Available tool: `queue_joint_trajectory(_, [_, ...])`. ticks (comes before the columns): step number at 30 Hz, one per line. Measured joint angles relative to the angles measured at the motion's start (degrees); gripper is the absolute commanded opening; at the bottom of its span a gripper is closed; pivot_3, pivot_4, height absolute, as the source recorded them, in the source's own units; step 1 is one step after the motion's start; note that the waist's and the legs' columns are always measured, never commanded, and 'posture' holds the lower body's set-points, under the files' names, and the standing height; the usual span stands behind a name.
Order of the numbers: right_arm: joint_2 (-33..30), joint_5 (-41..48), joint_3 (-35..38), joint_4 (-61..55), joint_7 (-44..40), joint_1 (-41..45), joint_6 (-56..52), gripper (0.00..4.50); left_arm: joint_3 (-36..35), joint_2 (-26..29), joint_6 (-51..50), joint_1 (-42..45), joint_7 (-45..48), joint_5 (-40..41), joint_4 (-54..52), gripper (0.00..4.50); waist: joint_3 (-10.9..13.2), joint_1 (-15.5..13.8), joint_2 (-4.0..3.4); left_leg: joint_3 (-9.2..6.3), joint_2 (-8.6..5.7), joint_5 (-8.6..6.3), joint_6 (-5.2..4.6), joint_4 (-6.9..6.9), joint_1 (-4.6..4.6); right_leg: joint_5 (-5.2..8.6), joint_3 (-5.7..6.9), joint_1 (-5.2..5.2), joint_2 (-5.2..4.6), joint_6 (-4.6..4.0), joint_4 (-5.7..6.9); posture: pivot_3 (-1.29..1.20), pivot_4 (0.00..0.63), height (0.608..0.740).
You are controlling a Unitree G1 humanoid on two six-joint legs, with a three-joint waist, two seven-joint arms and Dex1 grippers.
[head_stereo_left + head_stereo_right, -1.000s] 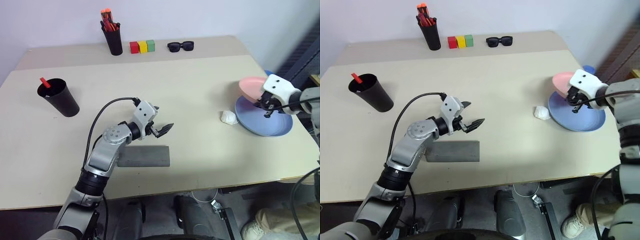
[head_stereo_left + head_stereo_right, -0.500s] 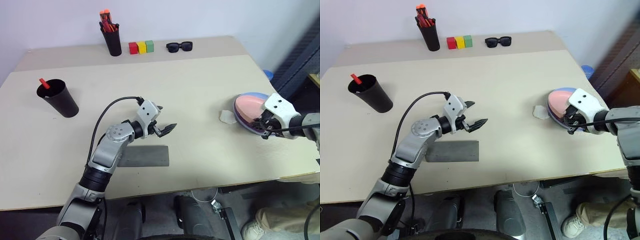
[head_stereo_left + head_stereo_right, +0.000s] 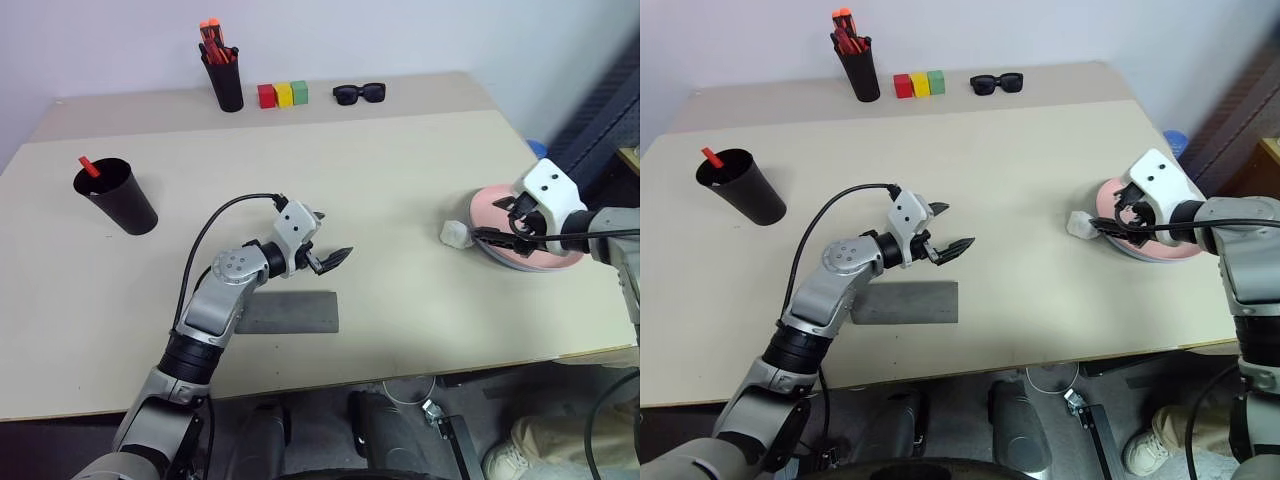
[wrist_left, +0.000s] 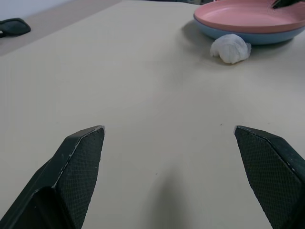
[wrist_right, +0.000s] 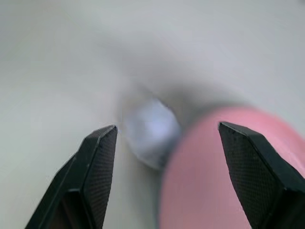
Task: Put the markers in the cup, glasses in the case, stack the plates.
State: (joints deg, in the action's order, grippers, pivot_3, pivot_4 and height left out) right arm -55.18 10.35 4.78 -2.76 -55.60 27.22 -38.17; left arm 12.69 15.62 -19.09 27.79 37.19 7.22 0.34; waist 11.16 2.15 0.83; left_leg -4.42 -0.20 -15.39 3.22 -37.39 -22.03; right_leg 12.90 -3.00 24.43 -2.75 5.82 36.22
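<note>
Hovering right end effector [image 3: 497, 233] over plates [image 3: 548, 262]

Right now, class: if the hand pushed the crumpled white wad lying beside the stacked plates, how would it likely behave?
The crumpled white wad looks like tissue or paper, so it is probably very light and would skid easily. Its lumpy shape suggests it would tumble rather than roll straight. It sits close against the blue plate, so a push that way may simply jam it.

Beige table [image 3: 400, 170] against pale wall [image 3: 420, 35]
</note>
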Motion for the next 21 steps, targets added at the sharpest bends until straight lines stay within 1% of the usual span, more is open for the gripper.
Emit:
queue_joint_trajectory(3, [0.78,-0.45,-3.78,0.42,-1.31,0.53,2.59,3.41,-0.02,0.01,-0.04,-0.05,-0.1,-0.16,-0.06,4.5,0.0,-0.14,0.0,0.0,0.0,0.0,0.0,-0.02,0.0,0.0,0.0,-0.01,0.0,0.0,0.0,0.0,0.15,0.74])
queue_joint_trajectory(6, [3.02,-2.94,-9.28,5.04,-1.77,2.72,7.44,3.41,-0.01,-0.12,-0.14,-0.14,-0.17,-0.34,-0.26,4.5,0.0,-0.08,0.0,0.0,0.0,0.0,0.0,-0.03,0.0,0.0,0.0,-0.01,0.0,0.0,0.0,0.0,0.15,0.74])
queue_joint_trajectory(9, [4.85,-6.85,-13.45,13.33,-1.86,6.05,13.93,3.41,-0.08,0.0,-0.24,-0.37,-0.33,-0.41,-0.62,4.5,0.0,-0.01,0.0,0.0,0.0,0.0,0.0,-0.02,0.0,0.0,0.0,-0.01,0.0,0.0,0.0,0.0,0.15,0.74])
queue_joint_trajectory(12, [7.04,-11.6,-17.46,24.15,-1.26,10.49,21.17,3.41,-0.22,0.28,-0.67,-0.92,-0.92,-0.46,-1.76,4.5,0.0,0.11,0.0,0.0,0.0,0.0,0.0,-0.01,0.01,0.0,0.0,-0.01,-0.01,0.0,0.0,0.0,0.15,0.74])
queue_joint_trajectory(17, [8.7,-16.88,-19.78,36.04,0.23,16.63,30.36,3.41,-0.45,1.09,-2.01,-2.75,-1.74,-0.46,-5.35,4.5,0.0,0.25,0.0,0.01,0.0,0.0,0.01,-0.01,0.04,-0.01,0.0,-0.02,-0.01,-0.01,0.0,0.0,0.15,0.74])
queue_joint_trajectory(21, [9.03,-19.12,-20.18,39.23,0.3,18.11,33.66,3.41,-0.71,1.94,-3.28,-3.95,-2.64,-0.46,-7.14,4.5,-0.01,0.15,0.01,0.0,0.0,0.0,0.01,-0.02,0.06,-0.01,0.0,-0.09,-0.02,0.0,-0.01,0.0,0.15,0.74])
